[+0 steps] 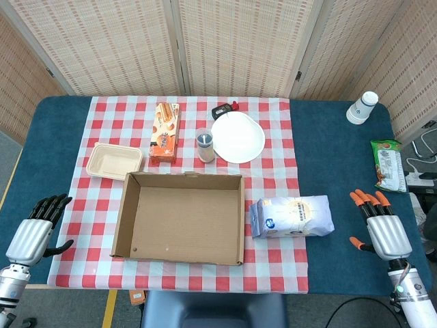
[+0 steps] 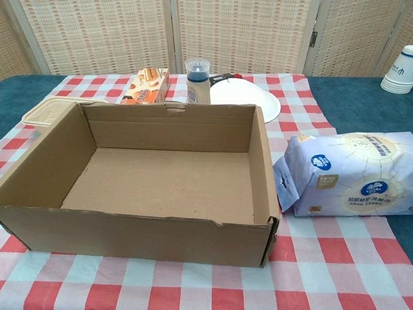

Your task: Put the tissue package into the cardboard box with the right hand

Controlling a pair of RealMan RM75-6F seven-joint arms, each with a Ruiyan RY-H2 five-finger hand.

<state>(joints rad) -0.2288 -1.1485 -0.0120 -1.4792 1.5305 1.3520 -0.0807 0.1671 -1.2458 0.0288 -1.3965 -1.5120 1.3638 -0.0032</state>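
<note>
The tissue package (image 1: 292, 216), pale blue and white, lies flat on the checked cloth just right of the cardboard box (image 1: 181, 254); the chest view shows the tissue package (image 2: 348, 173) beside the box's right wall (image 2: 261, 168). The box stands open and empty. My right hand (image 1: 382, 225), silver with orange fingertips, hovers over the blue table right of the package, apart from it, fingers spread and holding nothing. My left hand (image 1: 37, 229), with black fingers, stays at the table's left edge, open and empty. Neither hand appears in the chest view.
Behind the box sit a beige lidded tray (image 1: 114, 161), an orange snack carton (image 1: 164, 132), a small clear cup (image 1: 205, 145), a white plate (image 1: 237, 137) and a dark item (image 1: 223, 109). A paper cup stack (image 1: 362, 107) and a green snack bag (image 1: 388, 165) lie at the far right.
</note>
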